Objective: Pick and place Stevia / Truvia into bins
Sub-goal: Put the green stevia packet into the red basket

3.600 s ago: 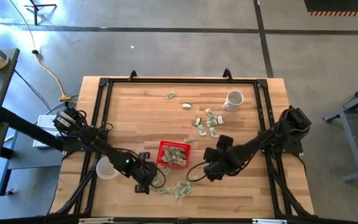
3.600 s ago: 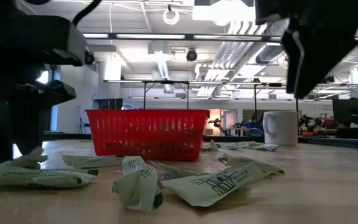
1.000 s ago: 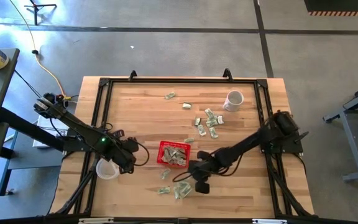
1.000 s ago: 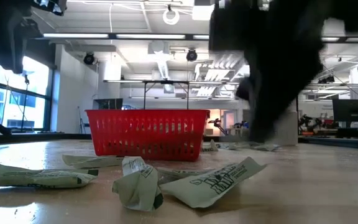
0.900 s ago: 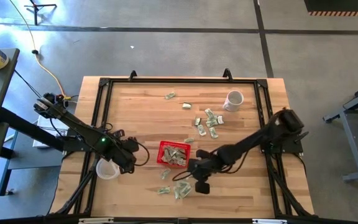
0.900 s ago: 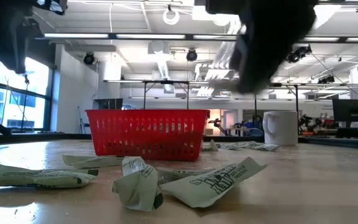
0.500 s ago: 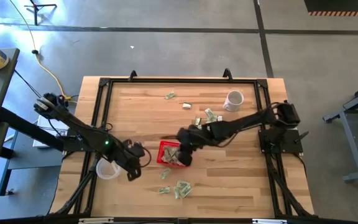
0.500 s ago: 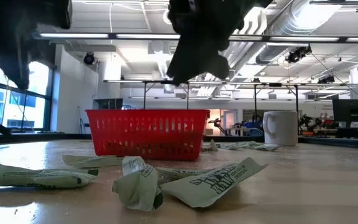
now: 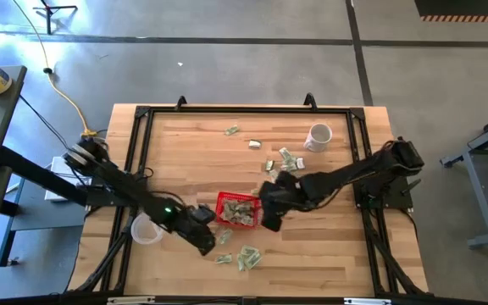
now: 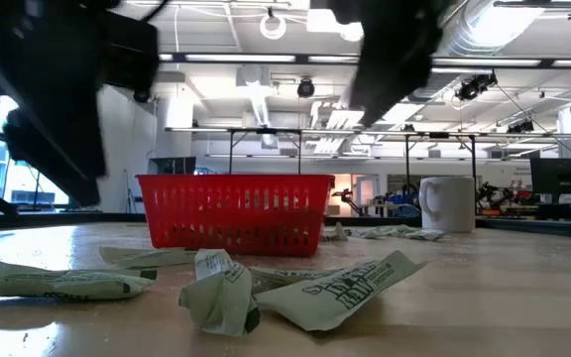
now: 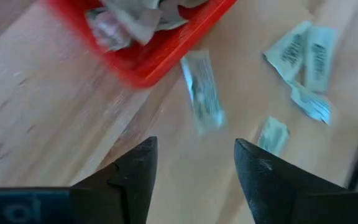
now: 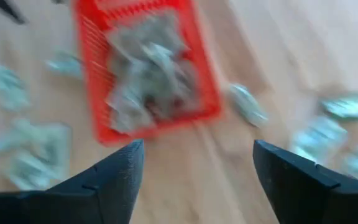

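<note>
The red basket (image 9: 219,212) stands near the table's middle, with several pale green sachets (image 12: 151,74) piled inside it. Loose sachets lie flat on the wood near the front edge (image 9: 248,257), and one (image 11: 202,93) lies just off the basket's corner. More lie behind the basket (image 9: 283,164). My left gripper (image 9: 208,244) hangs open at the basket's near left corner, above the loose sachets, with nothing between its fingers (image 11: 135,171). My right gripper (image 9: 269,219) hangs open off the basket's right end, also with nothing in it.
A white mug (image 9: 318,135) stands at the far right of the table. A clear cup (image 9: 145,229) stands at the left edge beside my left arm. Two single sachets (image 9: 231,130) lie toward the far edge. A black frame (image 9: 244,108) rims the tabletop.
My right gripper has risen from the loose sachets near the front edge, passed over the basket, and now hangs off its right end. My left gripper has come down from beside the clear cup toward the near right, to the basket's near left corner.
</note>
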You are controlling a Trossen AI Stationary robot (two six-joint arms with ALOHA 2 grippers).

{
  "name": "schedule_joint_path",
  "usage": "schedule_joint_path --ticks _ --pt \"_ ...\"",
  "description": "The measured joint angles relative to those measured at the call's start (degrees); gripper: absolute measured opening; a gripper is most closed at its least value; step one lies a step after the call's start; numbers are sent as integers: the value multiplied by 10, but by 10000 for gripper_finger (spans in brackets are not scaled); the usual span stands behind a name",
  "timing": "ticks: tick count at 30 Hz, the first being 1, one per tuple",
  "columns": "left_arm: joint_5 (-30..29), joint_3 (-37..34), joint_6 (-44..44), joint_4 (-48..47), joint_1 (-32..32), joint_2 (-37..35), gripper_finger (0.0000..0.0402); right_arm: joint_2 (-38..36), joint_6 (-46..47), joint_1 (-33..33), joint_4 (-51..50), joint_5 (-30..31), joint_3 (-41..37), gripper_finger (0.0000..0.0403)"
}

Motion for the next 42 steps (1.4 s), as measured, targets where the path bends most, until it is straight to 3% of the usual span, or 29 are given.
schedule_joint_path --ticks 7,13,18,25,27,32,35,37,40,42 --pt "23 169 -33 -159 34 156 250 -1 52 50 -96 35 0 296" --pt "39 243 -20 -182 48 223 245 -2 88 74 -117 58 0 296" --pt "35 253 -22 -218 47 237 192 -2 119 91 -132 79 0 296" --pt "26 249 25 -358 39 219 28 -2 149 97 -154 107 0 296" --pt "26 245 35 -420 34 210 22 -2 149 96 -153 107 0 296" --pt "16 247 37 -545 28 149 51 -2 160 92 -155 125 0 295" --pt "-41 247 70 -505 42 85 30 -2 165 92 -150 126 0 295" --pt "-60 249 129 -418 62 51 20 -2 144 92 -132 106 0 295" --pt "-13 249 232 -283 103 45 27 -2 94 97 -93 57 0 296" --pt "16 249 300 -234 123 54 57 -2 68 102 -77 30 0 296"
